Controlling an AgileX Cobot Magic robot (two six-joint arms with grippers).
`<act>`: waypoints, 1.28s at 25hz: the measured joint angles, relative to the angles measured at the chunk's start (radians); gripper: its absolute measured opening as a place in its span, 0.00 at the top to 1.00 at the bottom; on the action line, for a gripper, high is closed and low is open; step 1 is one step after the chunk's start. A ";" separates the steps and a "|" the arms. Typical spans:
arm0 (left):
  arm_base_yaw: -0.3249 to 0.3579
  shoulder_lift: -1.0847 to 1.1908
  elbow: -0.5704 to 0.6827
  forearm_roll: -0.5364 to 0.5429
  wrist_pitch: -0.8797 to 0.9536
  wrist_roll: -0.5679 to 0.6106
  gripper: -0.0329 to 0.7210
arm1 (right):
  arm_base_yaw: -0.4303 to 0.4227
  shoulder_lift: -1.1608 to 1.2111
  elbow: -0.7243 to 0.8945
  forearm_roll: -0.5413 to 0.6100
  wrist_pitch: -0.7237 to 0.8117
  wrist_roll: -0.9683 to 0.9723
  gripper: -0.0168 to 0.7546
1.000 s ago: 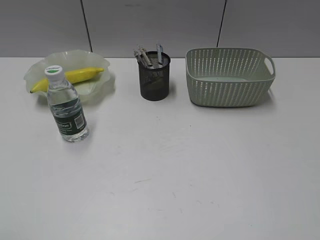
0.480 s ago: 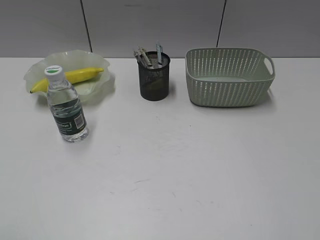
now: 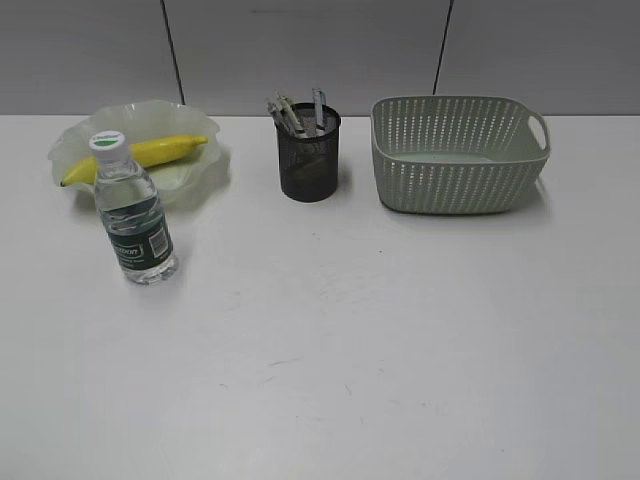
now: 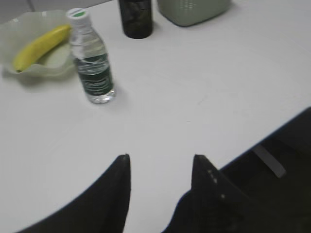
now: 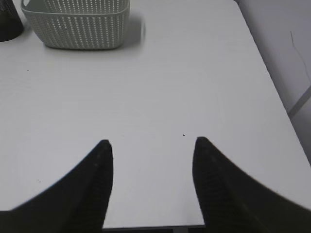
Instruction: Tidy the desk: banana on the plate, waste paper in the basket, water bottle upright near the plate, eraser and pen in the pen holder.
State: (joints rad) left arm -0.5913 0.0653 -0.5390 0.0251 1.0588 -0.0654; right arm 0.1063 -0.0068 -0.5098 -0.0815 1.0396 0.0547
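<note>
On the water bottle (image 3: 135, 212) we see a dark green label with a white barcode and a line of white writing, too small and soft for us to read; its white cap carries a green mark. It stands upright near the desk's (image 3: 400, 340) far left corner, just in front of the plate (image 3: 205, 165), whose wavy rim it partly covers in the exterior view. The banana (image 3: 150, 153) lies across the plate, a stretch near its left end hidden behind the bottle's cap.

The black mesh pen holder (image 3: 310, 155) stands by the middle of the far edge, with several pens (image 3: 290, 112) sticking out of it; we cannot pick out an eraser through the mesh. The basket (image 3: 455, 155) sits to its right, toward the far right corner. Only part of its floor shows over the near wall — we cannot make out any waste paper inside.

Neither arm appears in the exterior view. In the left wrist view the left gripper (image 4: 161, 162) hovers above the near edge of the desk, fingers spread with nothing between them; the desk's edge runs past on the right. The right gripper (image 5: 151, 144) hangs over the near right part of the desk — also spread wide and empty, its fingers cut off by the bottom of the picture.
</note>
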 joint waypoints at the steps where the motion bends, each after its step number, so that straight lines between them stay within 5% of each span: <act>1: 0.053 0.000 0.000 0.000 0.000 0.000 0.54 | -0.012 0.000 0.000 0.000 0.000 0.000 0.43; 8: 0.350 0.000 0.000 0.000 -0.002 0.000 0.54 | -0.026 0.000 0.000 0.000 0.000 0.000 0.43; 13: 0.478 -0.035 0.000 0.000 -0.004 0.000 0.54 | -0.027 0.000 0.000 0.000 0.000 0.000 0.43; 32: 0.506 -0.072 0.000 -0.002 -0.004 0.000 0.54 | -0.028 -0.001 0.001 0.000 -0.001 0.000 0.43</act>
State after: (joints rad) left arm -0.0851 -0.0064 -0.5390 0.0232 1.0549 -0.0654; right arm 0.0783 -0.0076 -0.5089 -0.0814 1.0388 0.0547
